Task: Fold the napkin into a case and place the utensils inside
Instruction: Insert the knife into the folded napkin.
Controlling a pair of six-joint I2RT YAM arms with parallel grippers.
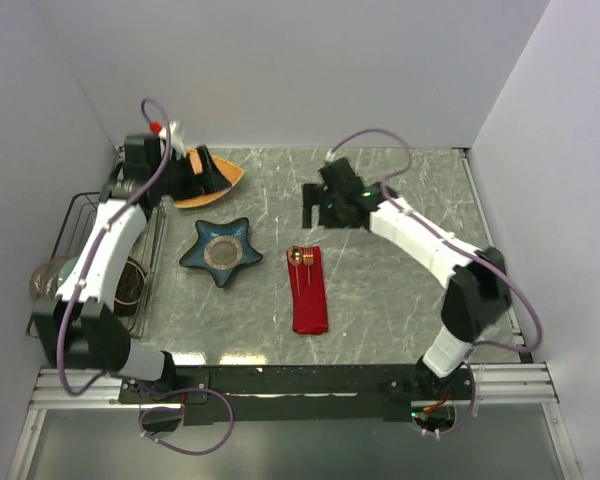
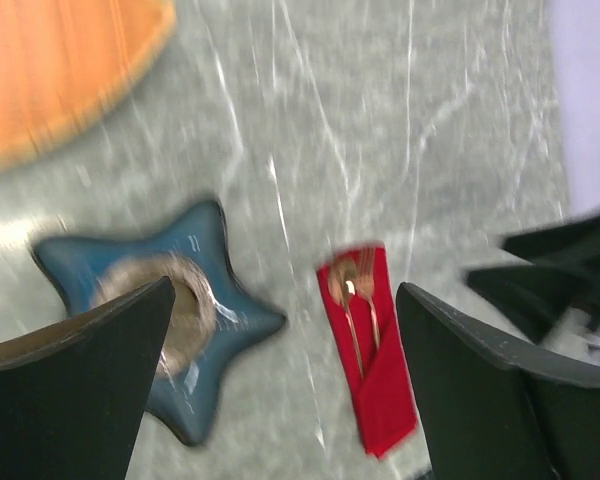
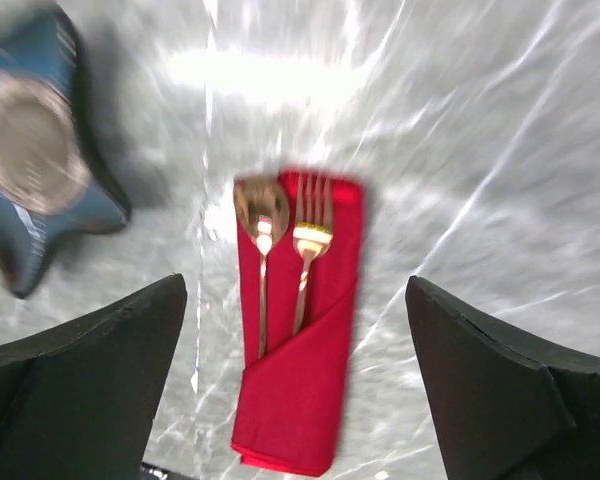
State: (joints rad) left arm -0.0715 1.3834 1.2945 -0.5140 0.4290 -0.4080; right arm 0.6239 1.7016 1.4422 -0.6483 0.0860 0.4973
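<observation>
Utensils [image 3: 310,240] protrude over diagonal edge of napkin [image 3: 295,400].

Table top [image 1: 400,200] – grey-green stone-look surface with white veining, glossy, scuffed.
Back wall [image 1: 300,70], left wall [image 1: 30,120], right wall [image 1: 550,120] – plain pale panels closing in the table on three sides.
Rail [image 1: 510,380] – bare aluminium, along the near edge.
Wire rack [image 1: 72,215] – dark metal, at the table's left edge.
Light – even, from above; two white glare patches [image 3: 260,70] on the surface.

Red napkin [image 3: 298,380] folded into a narrow pocket, lying right of the star dish [image 1: 219,251]; spoon [image 3: 261,225] and fork [image 3: 311,235] tucked inside, heads protruding.
</observation>
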